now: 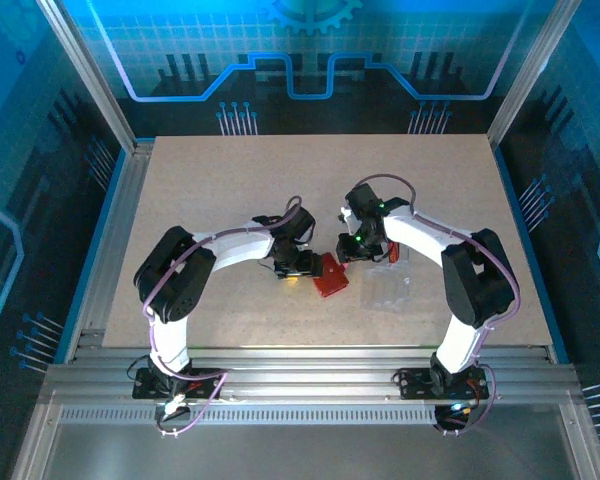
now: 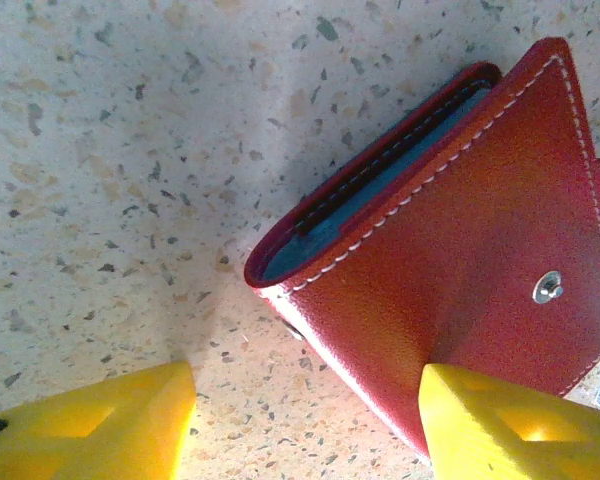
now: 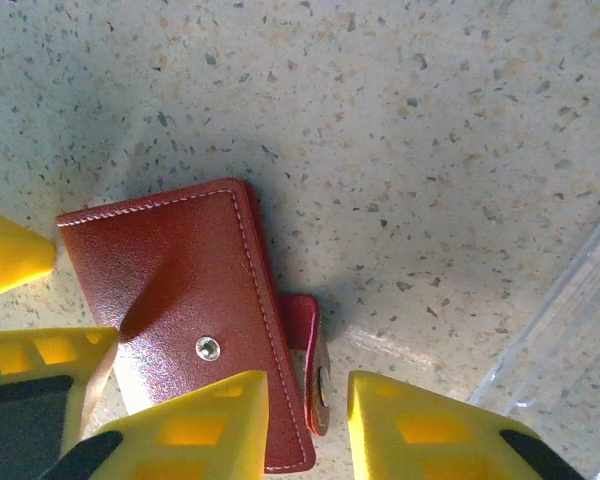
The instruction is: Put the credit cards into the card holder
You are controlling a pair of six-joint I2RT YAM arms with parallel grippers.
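From above, a small red leather folding card holder [image 1: 330, 275] lies on the pale speckled table [image 1: 230, 180], roughly mid-table between the two arms. The left gripper [image 1: 302, 268] sits low just beside the holder's left edge. The right gripper [image 1: 352, 250] hangs just above the holder's upper right corner. A clear, see-through plastic tray sits just to the right of the holder, under the right forearm. Whether either gripper is parted or closed is too small to tell from here.

In the left wrist view, the card holder fills the right half. It is folded but gaping a little, with teal lining along the open edge and a small metal snap stud [image 2: 548, 288] on its red face. The left gripper's yellow fingers [image 2: 100, 430] are spread wide. One stands clear of the holder over bare table and the other overlaps the holder's near corner, so nothing is clamped.

In the right wrist view, the holder lies face up with white stitching along its border. Its little red clasp tab [image 3: 315, 365] sticks out from the right edge, between the right gripper's parted yellow fingers [image 3: 420, 425]. A gap shows beside the tab. The tray's edge crosses the corner to the right of the holder.
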